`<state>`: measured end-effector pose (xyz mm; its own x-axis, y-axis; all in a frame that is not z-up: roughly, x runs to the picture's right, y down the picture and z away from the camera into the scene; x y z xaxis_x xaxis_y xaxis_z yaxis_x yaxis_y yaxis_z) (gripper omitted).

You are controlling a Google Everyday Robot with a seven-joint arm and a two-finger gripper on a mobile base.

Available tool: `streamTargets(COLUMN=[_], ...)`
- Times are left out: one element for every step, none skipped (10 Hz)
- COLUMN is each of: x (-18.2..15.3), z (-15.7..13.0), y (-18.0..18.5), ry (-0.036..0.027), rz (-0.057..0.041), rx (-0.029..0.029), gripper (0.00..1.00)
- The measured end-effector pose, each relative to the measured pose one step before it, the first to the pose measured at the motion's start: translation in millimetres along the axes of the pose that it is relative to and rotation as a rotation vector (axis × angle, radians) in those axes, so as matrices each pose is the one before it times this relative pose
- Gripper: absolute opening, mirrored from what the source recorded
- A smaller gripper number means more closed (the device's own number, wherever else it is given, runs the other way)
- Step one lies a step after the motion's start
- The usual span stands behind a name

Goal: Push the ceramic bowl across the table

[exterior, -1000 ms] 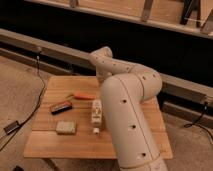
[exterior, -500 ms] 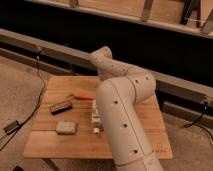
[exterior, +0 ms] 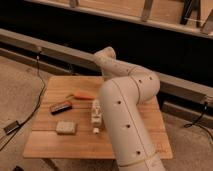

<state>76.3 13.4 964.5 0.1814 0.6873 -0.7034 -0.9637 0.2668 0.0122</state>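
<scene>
Midway between the left and right edges of the table (exterior: pixel 55 145), the gripper (exterior: pixel 95 118) is held low; whether it is open cannot be told. With the ceramic bowl unseen, the orange object (exterior: pixel 80 95) could be swept instead.

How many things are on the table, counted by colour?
Orange: 1 (long orange thing)
Dark: 1 (flat dark bar)
Pale: 2 (squarish pad, white bottle-like thing)
Total: 4 showing on the table. The robot's arm covers the right side, and the pincer is out of view.
</scene>
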Motion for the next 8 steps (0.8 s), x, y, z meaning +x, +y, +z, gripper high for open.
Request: streamTargets(x=[10.96, 7.87, 15.76, 14.86, 18.34, 10.56, 19.16, 12.71], z=[2.01, 1.53, 4.49, 4.82, 6.52, 3.08, 5.13, 2.58], y=[-3.96, -3.02, -4.30, -3.73, -3.92, -2.97, -8.22, -7.73], ry=[0.00611, 0.00268, 0.00899, 0.00890, 0.01536, 0.00873, 0.01336, 0.00852], rz=[0.03186, 0.02375, 0.03821, 0.02991, 0.03577, 0.02052, 0.04177, 0.03058], rx=[-0.00840, -0.00660, -0.01150, -0.00865, -0.01264, -0.00653, -0.00772, -0.00260], gripper=[0.65, 0.65, 0.65, 0.65, 0.65, 0.65, 0.65, 0.65])
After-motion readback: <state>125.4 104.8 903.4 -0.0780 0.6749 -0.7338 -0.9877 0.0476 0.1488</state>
